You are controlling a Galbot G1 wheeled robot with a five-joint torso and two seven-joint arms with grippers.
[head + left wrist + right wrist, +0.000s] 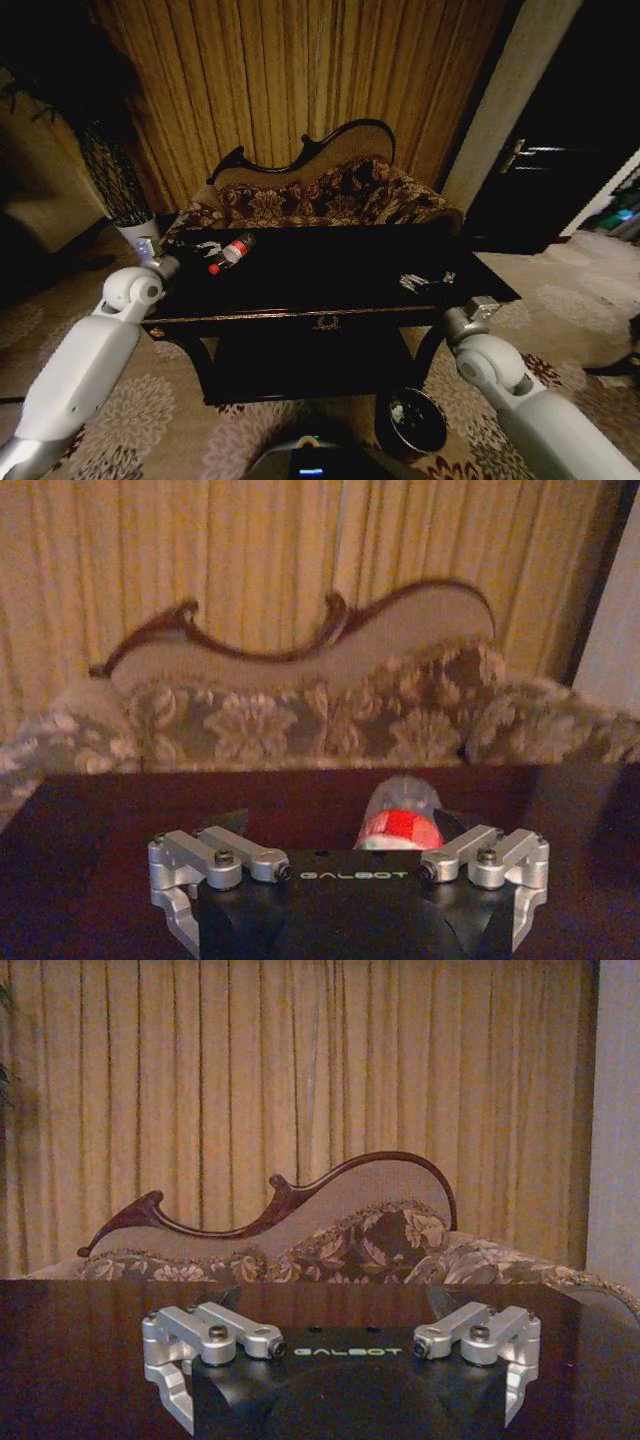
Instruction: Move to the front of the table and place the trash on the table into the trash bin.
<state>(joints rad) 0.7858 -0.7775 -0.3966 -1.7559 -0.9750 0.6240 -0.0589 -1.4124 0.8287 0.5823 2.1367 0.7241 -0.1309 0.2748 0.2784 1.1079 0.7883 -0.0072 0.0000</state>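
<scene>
- At the front edge of the glossy black console table with gold trim (330, 290), both arms are raised level with the top, apparently positioned to reach across it.
- The left gripper (340, 825) sits just short of the clear plastic bottle with a red label (402, 815), its jaws spread wide and empty, seemingly lined up on it.
- The right gripper (335, 1300) hangs over bare tabletop, equally wide and empty.
- Crumpled white paper (207, 247) lies beside the bottle; small pale, silvery crumpled pieces lie toward the right end.
- The round dark bin (412, 420) stands on the carpet below, already holding something pale.
</scene>
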